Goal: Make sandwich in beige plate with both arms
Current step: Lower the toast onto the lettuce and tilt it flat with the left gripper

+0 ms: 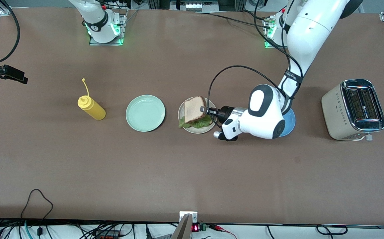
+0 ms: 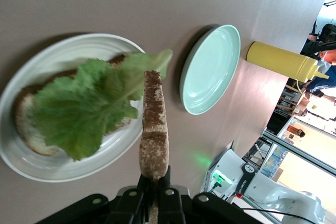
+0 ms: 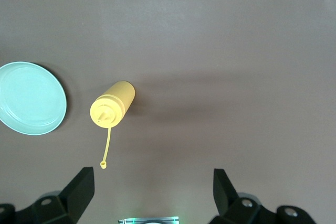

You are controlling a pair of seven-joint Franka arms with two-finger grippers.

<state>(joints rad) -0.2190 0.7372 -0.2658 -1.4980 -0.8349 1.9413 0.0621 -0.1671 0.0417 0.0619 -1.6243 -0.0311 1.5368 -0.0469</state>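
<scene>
- On the beige plate (image 1: 208,130), midway along the table, we count one bread slice (image 2: 31,129) lying flat, with a ruffled lettuce leaf (image 1: 198,123) on it.
- Over that plate we list the left gripper (image 1: 205,110), clamped on a second bread slice (image 1: 194,109) by its crust edge, held above the lettuce.
- Beside the beige plate, toward the right arm's end, we note a mint-green plate (image 1: 145,113), then a yellow squeeze bottle (image 1: 91,107).
- Under the left arm we see a blue plate (image 1: 289,121), partly hidden; a toaster (image 1: 354,109) stands at that end.
- Right gripper (image 3: 152,192): fingers spread wide, holding nothing, waiting high over the bottle.
</scene>
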